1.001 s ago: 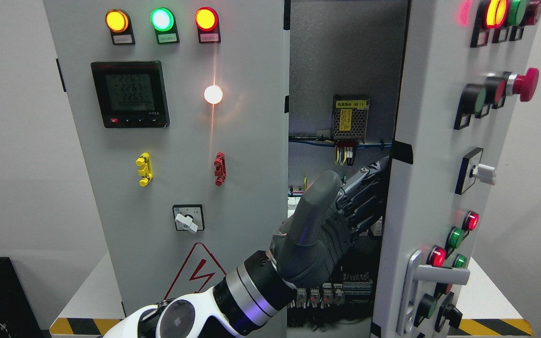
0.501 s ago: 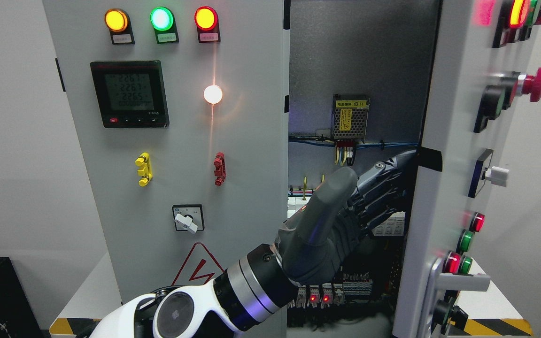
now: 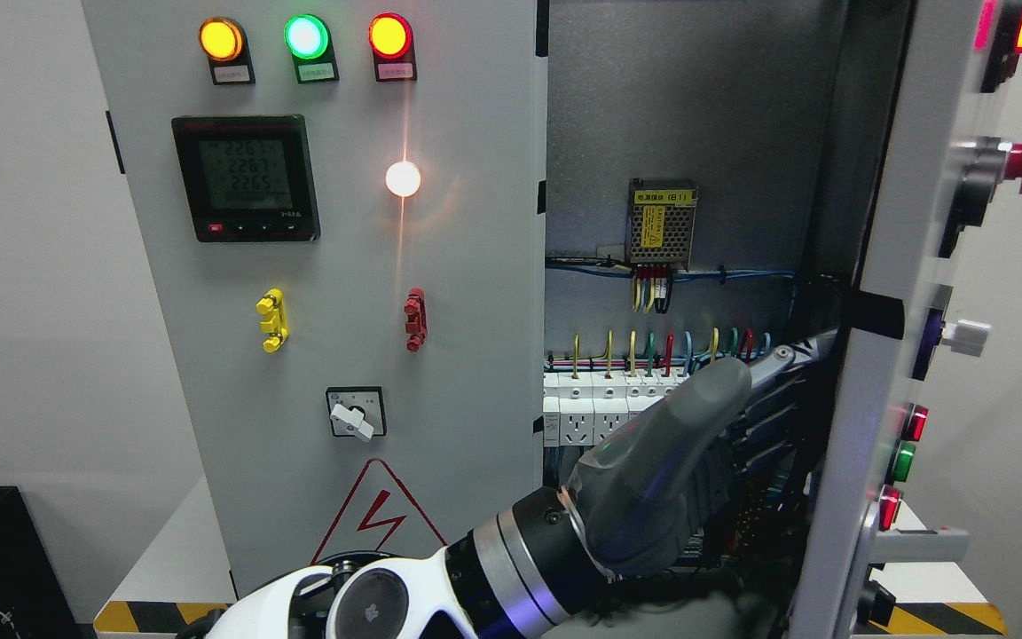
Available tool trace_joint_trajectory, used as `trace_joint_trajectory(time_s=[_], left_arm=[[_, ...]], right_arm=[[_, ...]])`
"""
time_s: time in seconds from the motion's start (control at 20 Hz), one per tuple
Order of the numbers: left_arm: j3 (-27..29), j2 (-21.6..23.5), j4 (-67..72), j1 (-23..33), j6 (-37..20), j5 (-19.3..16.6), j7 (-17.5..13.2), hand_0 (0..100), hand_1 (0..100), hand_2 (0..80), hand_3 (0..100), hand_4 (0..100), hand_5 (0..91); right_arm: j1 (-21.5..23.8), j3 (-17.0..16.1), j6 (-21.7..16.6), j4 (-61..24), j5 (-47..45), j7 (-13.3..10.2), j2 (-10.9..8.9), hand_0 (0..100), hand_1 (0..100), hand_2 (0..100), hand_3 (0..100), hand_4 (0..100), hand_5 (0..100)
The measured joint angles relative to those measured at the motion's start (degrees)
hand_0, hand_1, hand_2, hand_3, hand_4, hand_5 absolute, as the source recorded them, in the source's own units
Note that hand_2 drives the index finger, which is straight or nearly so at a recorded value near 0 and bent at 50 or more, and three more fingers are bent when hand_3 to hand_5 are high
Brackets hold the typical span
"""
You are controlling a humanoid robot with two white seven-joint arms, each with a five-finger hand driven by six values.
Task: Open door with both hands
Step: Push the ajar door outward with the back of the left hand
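Grey left hand [image 3: 697,461], fingers extended, presses one open door [image 3: 884,355]; three lamps [image 3: 305,37] glow.

The cabinet's left door [image 3: 342,266] looks like smooth, matt grey painted metal, and so does the right door [image 3: 875,266]. The back panel [image 3: 680,98] inside is duller, with a fine grainy texture. The left hand [image 3: 697,461] wears a matt grey rubbery shell over dark jointed fingers [image 3: 777,390]; its wrist ring [image 3: 502,559] gleams like polished metal beside glossy white plastic.

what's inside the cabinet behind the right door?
Visible: a yellow-labelled module, coloured wires and white breakers. The left hand, reaching behind the right door, covers the lower terminals.
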Motion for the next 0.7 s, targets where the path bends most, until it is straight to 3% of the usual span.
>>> trace_joint_trajectory(time_s=[0.7], left_arm=[[-3.0, -5.4, 2.4, -2.0, 0.3, 1.7, 0.1, 0, 0, 0.0, 0, 0, 0.0]], right_arm=[[0.0, 0.0, 0.0, 0.0, 0.0, 0.0, 0.01, 19, 0, 0, 0, 0, 0]])
